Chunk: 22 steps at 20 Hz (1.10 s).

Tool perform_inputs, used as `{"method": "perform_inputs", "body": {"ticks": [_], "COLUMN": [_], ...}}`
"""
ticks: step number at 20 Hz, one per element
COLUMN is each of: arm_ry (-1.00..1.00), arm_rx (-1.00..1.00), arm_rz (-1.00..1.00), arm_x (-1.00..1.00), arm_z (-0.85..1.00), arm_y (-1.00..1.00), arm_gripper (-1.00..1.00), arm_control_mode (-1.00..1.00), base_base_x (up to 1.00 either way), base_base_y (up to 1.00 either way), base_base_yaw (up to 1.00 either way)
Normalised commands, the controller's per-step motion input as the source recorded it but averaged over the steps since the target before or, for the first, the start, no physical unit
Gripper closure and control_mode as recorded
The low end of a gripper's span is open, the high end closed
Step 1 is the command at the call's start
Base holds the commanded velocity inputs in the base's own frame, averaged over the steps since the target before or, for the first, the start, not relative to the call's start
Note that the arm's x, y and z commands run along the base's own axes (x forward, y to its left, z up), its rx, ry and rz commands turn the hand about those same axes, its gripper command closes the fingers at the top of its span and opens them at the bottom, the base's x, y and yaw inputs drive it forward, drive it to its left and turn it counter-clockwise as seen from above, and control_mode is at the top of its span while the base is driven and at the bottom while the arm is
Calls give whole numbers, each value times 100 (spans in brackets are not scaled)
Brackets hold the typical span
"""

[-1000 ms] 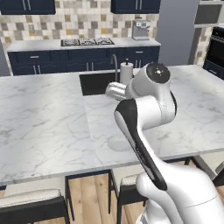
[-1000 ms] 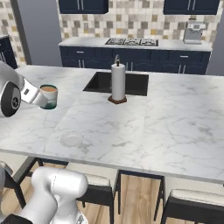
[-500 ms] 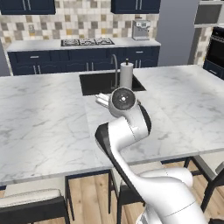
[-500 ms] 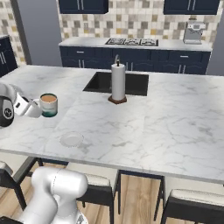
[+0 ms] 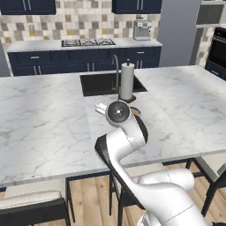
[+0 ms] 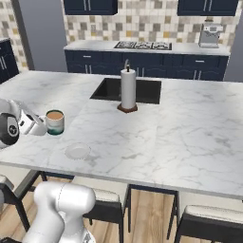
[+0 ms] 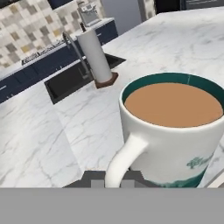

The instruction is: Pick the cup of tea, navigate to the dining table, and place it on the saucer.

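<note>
Cup of tea [image 6: 55, 122] held in the closed jaws by its handle, upright above the counter [image 6: 190, 128]. Saucer [image 6: 77, 151] lies just below and nearer the base. Keep level; lower slowly, centre over saucer before release.

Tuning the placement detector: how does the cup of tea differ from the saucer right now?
The cup of tea is tall and full of brown liquid; the saucer is flat and empty. The cup has teal trim; the saucer is plain and pale against the marble. The cup sits at the gripper; the saucer lies free nearby. Both are over the dining table.
</note>
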Motion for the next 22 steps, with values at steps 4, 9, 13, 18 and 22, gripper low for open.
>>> {"method": "perform_inputs", "body": {"ticks": [4, 9, 13, 18, 22], "arm_ry": [2, 2, 2, 2, 1], "arm_rx": [0, 0, 0, 0, -1], "arm_rz": [0, -2, -6, -11, -16], "arm_x": [14, 13, 16, 19, 14], "arm_z": [-49, -51, -46, -39, -34], "arm_y": [0, 0, 0, 0, 0], "arm_gripper": [100, 100, 100, 100, 100], "arm_control_mode": [-100, -100, -100, -100, -100], "base_base_x": [0, 0, 0, 0, 0], "base_base_y": [0, 0, 0, 0, 0], "base_base_yaw": [0, 0, 0, 0, 0]}}
